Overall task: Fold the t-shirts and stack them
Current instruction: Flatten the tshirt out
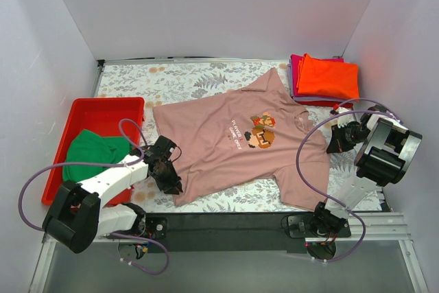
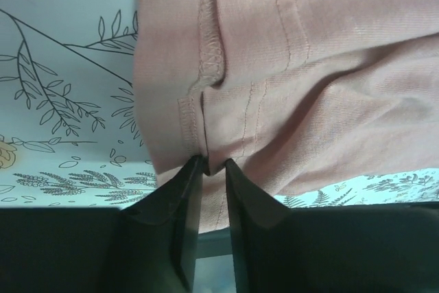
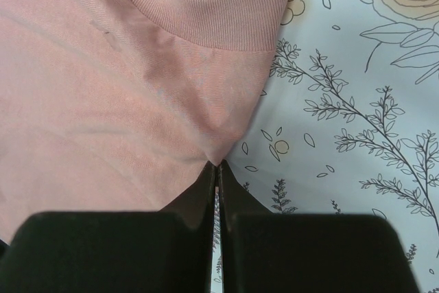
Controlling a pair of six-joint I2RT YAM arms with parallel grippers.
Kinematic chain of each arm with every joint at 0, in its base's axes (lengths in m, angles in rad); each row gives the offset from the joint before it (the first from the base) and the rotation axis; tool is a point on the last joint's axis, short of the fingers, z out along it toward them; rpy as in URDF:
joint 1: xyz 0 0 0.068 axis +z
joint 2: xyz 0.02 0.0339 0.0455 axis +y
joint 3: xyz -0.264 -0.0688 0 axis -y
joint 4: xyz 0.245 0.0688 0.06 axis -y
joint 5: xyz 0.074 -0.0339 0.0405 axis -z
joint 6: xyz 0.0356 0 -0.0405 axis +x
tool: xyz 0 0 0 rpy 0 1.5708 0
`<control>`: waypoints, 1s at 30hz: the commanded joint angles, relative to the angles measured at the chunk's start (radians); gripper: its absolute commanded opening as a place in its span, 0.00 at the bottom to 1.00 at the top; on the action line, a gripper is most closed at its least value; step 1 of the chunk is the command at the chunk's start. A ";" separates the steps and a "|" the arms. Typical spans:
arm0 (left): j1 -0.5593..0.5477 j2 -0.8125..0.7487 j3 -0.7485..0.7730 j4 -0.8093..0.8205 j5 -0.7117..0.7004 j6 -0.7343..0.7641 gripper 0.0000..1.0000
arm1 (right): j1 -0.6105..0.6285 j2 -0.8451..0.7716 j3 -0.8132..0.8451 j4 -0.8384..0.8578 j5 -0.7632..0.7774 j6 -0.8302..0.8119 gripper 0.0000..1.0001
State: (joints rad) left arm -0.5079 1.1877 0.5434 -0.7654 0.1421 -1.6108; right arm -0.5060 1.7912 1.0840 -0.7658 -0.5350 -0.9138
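Only its wrist view shows left pincer (image 2: 214, 162) apparently nipping pink t-shirt (image 2: 309, 66) hem.

The only writing in view is a few short lines of small white lettering (image 1: 234, 135) on the chest of the dusty-pink t-shirt (image 1: 206, 142), which lies spread out on the surface (image 1: 130, 80). The lettering sits just beside a pixel-character print (image 1: 261, 130) and runs at a slant. From the top camera it is small, but the word "OVER" can be made out, and neither wrist view gives anything to read.
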 commanded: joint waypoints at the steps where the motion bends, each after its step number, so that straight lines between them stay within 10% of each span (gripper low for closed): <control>1: -0.006 -0.010 0.021 0.009 -0.039 -0.017 0.15 | -0.006 -0.021 0.013 -0.038 -0.028 -0.016 0.01; 13: -0.006 -0.094 0.017 -0.038 -0.030 -0.032 0.00 | -0.005 -0.023 0.011 -0.043 -0.028 -0.025 0.01; 30: -0.007 -0.054 -0.002 -0.048 0.079 0.014 0.11 | -0.006 -0.032 0.008 -0.046 -0.028 -0.033 0.01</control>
State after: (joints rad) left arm -0.5110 1.1244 0.5449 -0.8089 0.1810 -1.6123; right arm -0.5064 1.7905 1.0840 -0.7856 -0.5358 -0.9260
